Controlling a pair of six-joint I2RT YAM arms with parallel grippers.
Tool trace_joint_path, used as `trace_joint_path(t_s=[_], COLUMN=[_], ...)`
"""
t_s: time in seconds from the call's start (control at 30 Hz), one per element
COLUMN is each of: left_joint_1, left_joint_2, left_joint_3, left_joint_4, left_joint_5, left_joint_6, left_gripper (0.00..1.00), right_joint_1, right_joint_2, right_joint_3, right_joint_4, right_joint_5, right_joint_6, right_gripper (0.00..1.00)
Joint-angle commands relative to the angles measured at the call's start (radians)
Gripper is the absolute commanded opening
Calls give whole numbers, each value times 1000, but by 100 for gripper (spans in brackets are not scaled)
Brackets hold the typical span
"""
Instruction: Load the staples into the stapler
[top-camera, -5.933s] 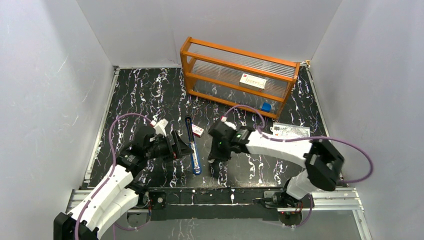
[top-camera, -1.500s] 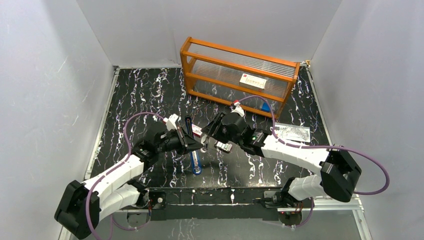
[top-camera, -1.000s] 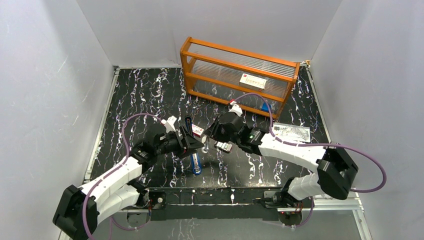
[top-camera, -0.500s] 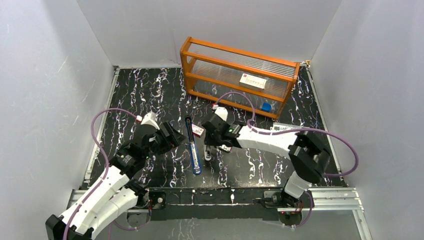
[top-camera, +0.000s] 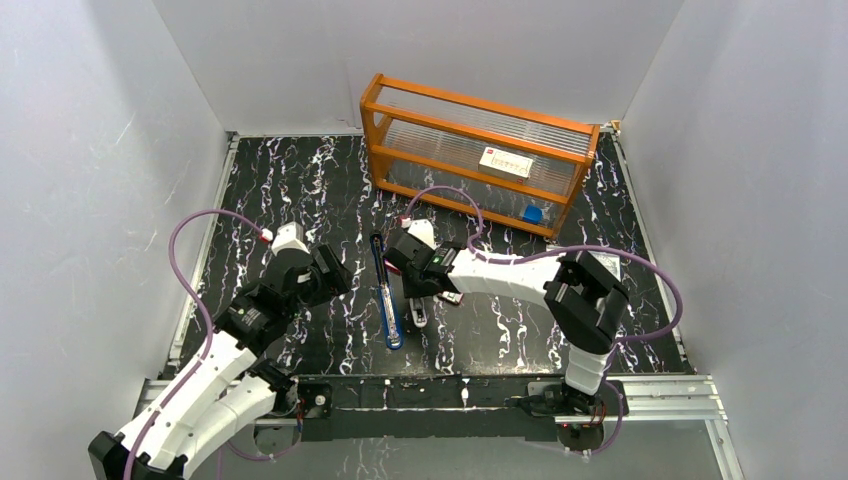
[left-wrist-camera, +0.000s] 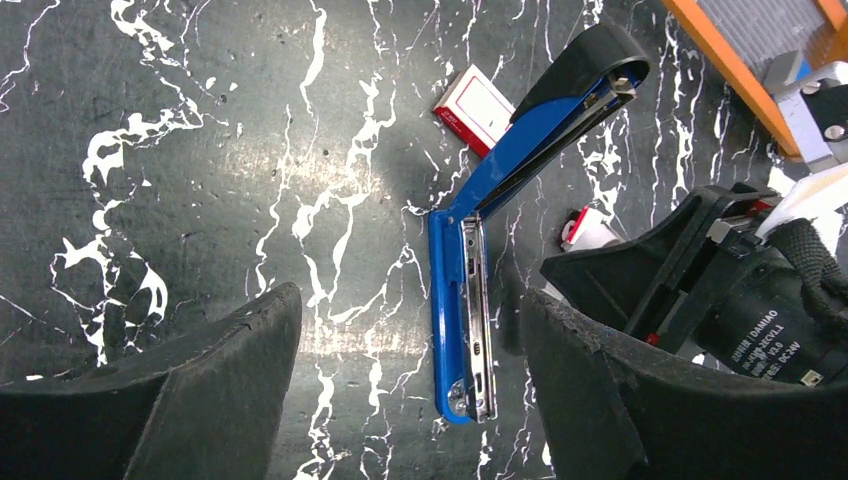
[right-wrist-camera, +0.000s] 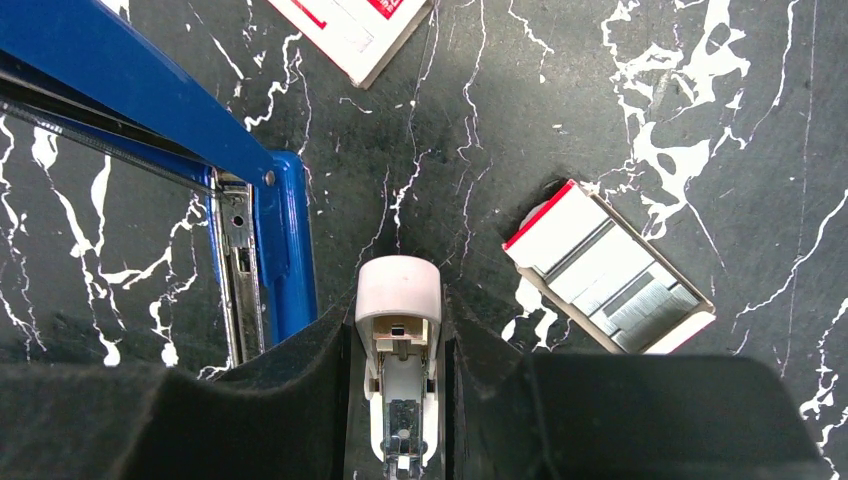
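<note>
The blue stapler (top-camera: 386, 296) lies hinged open on the black marbled table, its metal channel (left-wrist-camera: 474, 330) facing up and its black-tipped top arm (left-wrist-camera: 585, 60) raised. My left gripper (left-wrist-camera: 410, 400) is open just left of it, above the table and holding nothing. My right gripper (right-wrist-camera: 398, 335) is shut on a small white rounded object (right-wrist-camera: 398, 290), right beside the stapler's base (right-wrist-camera: 285, 240). The staples (right-wrist-camera: 625, 285) lie as silvery strips in an open red-and-white tray (top-camera: 451, 297) to the right. The box's sleeve (left-wrist-camera: 478, 100) lies near the stapler's hinge.
An orange rack with clear panels (top-camera: 475, 150) stands at the back, with a small blue thing (top-camera: 532, 213) at its foot. White walls close in the table on the left, back and right. The arm bases sit on the near rail (top-camera: 430, 395).
My left gripper has drawn back to the left, away from the stapler. My right gripper has moved toward the near rail with the white object still in its grip, ending beside the stapler.
</note>
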Motion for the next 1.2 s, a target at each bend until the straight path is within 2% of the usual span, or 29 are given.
trace_joint_path(t_s=[0.0,0.47,0.6,1.0,1.13,1.17], left_joint_1=[2,2,2,2,2,2], left_joint_2=[4,67,70,75,73,71], left_joint_3=[-10,-10,-6,-14,-14,-14], left_joint_4=[-8,18,18,26,24,24], left_joint_5=[-39,-4,-6,2,5,7], left_joint_6=[11,30,34,32,33,32], left_gripper=[77,77,77,77,77,77], right_joint_1=[6,9,15,29,31,32], right_joint_2=[23,74,67,48,38,34], right_joint_3=[47,72,66,41,44,44], right_joint_4=[-10,-24,-32,-39,-41,-44], right_joint_5=[-5,-14,-1,32,39,40], right_joint_6=[-47,-75,-69,-27,-20,-14], right_gripper=[27,31,36,43,47,51])
